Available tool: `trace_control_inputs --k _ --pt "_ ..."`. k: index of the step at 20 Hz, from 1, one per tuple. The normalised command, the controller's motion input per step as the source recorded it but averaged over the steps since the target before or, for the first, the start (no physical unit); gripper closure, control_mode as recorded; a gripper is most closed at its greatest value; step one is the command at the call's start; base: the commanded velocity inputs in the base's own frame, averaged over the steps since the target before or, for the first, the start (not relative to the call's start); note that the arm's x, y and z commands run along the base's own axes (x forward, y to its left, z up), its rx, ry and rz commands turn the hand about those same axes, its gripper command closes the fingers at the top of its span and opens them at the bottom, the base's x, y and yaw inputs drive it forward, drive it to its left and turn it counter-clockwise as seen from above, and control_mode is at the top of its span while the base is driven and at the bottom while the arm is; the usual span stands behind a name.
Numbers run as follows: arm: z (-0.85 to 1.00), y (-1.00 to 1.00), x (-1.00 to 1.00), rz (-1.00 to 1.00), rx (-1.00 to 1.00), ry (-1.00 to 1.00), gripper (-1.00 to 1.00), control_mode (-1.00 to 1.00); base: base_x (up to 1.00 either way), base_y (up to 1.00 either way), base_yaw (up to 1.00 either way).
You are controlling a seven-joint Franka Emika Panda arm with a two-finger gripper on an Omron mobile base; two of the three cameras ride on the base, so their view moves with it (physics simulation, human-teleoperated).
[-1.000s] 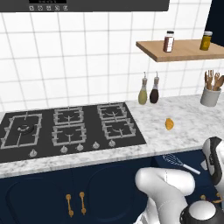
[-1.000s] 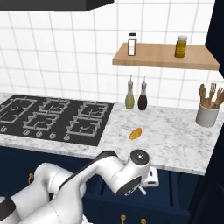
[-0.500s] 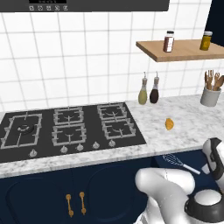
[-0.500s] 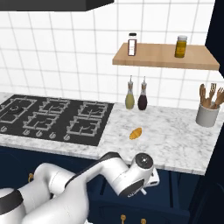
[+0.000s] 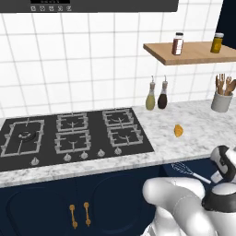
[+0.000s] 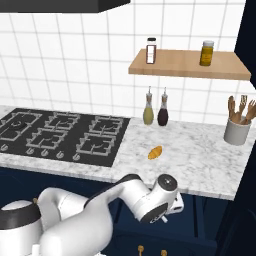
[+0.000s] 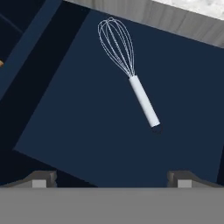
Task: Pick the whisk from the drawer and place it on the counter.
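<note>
The whisk (image 7: 130, 70) lies flat on the navy floor of the open drawer (image 7: 87, 127), its wire head toward the pale edge of the worktop (image 7: 175, 22) and its white handle pointing away from it. The end effector (image 7: 111, 178) hangs above the drawer with its fingers spread wide and nothing between them, well clear of the whisk. From the left base view the whisk (image 5: 190, 171) shows just below the marble worktop (image 5: 203, 124), beside the arm's wrist. On the worktop sit a small orange item (image 6: 155, 152), two bottles (image 6: 155, 108) against the tiles, and a utensil crock (image 6: 236, 131).
</note>
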Motion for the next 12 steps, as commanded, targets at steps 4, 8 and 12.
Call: trace_control_inputs --k 4,8,12 --pt "-0.31 -0.01 0.11 0.0 0.0 0.0 -1.0 -1.0 0.0 0.0 0.0" --pt "-0.31 0.0 0.12 0.0 0.0 0.02 -1.0 -1.0 0.0 0.0 0.0" --pt "-0.25 0.0 0.25 0.0 0.01 0.04 -1.0 -1.0 0.0 0.0 0.0"
